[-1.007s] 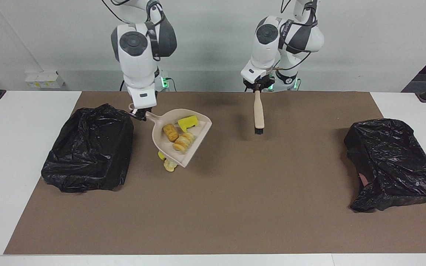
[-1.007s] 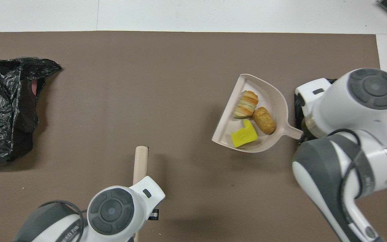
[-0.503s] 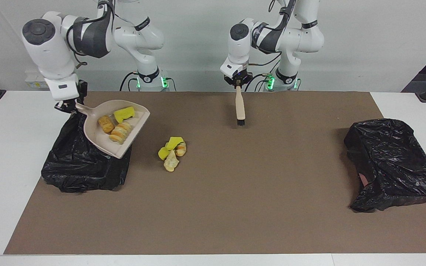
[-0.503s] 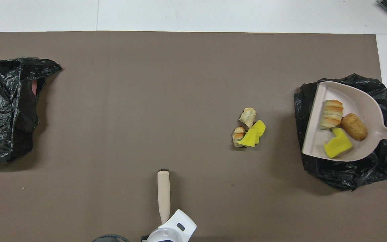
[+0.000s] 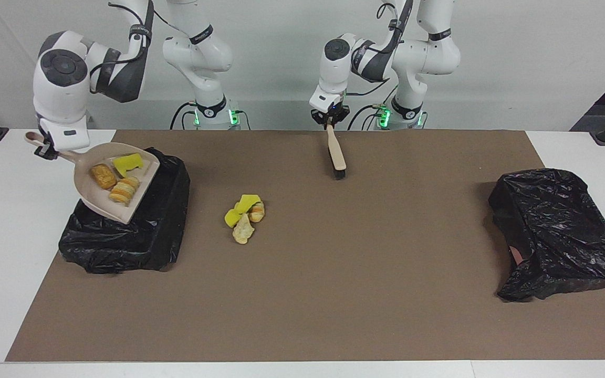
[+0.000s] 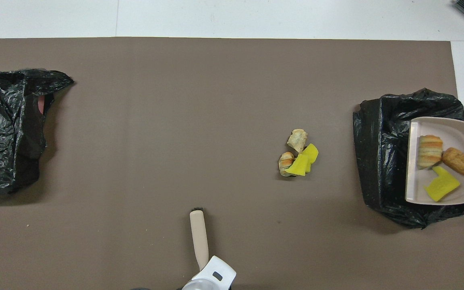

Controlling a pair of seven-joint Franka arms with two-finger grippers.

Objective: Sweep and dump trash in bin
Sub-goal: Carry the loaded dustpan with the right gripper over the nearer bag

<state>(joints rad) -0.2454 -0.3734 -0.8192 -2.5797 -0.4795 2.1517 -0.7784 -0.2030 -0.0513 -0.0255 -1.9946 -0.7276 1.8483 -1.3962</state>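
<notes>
Here the right gripper (image 5: 45,149) is clamping the handle of a beige dustpan (image 5: 116,186) and holding it tilted in the air over a black bin bag (image 5: 139,231) at the right arm's end of the table. The pan's open lip is pointing down toward five o'clock in the facing view. Three pieces of trash are lying inside it: a brown bread roll (image 5: 103,176), a striped pastry (image 5: 123,190) and a yellow sponge chunk (image 5: 127,164). In the overhead view the pan (image 6: 453,129) is sitting at about three o'clock from the mat's middle.

More trash (image 5: 244,212) is lying in a small pile on the brown mat (image 5: 334,294), between that bag and the mat's middle: two yellow sponge bits touching two pastry pieces. In the overhead view this pile (image 6: 298,158) is showing apart from the bag (image 6: 381,161).

The left gripper (image 5: 329,119) is closed on the handle of a hand brush (image 5: 335,152), which is hanging bristles-down over the mat's edge nearest the robots, at twelve o'clock in the facing view, leaning slightly.

A second black bin bag (image 5: 554,231) is lying crumpled at the left arm's end of the table.
</notes>
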